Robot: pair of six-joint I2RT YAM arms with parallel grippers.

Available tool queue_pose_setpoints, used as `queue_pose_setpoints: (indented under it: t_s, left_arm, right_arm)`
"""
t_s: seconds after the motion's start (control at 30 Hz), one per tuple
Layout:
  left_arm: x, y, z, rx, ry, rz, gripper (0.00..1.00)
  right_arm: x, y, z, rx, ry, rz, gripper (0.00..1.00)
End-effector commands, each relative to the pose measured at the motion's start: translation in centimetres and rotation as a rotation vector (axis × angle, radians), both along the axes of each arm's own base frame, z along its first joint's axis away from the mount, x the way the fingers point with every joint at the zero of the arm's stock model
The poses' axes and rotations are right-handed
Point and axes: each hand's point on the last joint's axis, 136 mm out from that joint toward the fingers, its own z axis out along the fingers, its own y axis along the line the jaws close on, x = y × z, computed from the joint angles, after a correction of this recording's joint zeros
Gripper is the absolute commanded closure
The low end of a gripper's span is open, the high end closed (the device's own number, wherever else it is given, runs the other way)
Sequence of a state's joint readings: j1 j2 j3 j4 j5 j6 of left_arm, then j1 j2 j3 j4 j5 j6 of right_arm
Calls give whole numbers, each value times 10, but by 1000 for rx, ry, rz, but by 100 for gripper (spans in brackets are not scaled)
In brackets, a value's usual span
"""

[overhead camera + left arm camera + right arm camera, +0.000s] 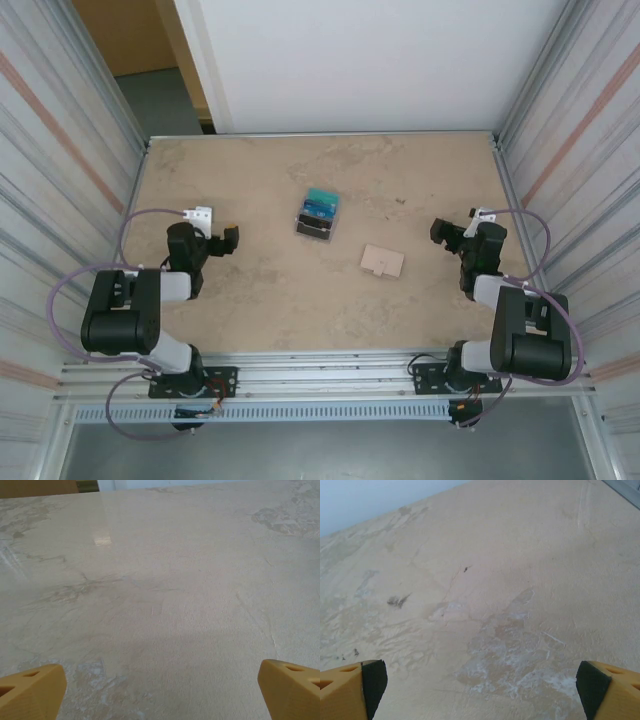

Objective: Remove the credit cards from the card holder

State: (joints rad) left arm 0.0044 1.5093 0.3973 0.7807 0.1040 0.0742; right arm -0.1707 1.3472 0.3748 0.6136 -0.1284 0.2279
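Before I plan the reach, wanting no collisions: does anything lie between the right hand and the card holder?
Nothing visible does. Bare table separates the right hand from the card holder; the credit cards are in the holder.

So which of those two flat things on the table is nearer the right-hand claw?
The plain tan wallet, lying alone toward the right claw; the credit cards, a teal, blue and dark stack, sit farther back and left.
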Motion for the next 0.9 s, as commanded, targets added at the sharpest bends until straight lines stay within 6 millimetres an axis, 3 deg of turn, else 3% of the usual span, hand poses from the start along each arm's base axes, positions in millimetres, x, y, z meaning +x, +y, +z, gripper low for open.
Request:
queue_pose_setpoints:
  t_s: [0.0,0.87]
  left_arm:
    - [5,0,6,5,-20,3,1]
    - [5,-1,6,4,-19,2,1]
  right_arm:
    - [2,-4,7,14,-24,-20,1]
    - [5,-6,4,21,-4,-29,1]
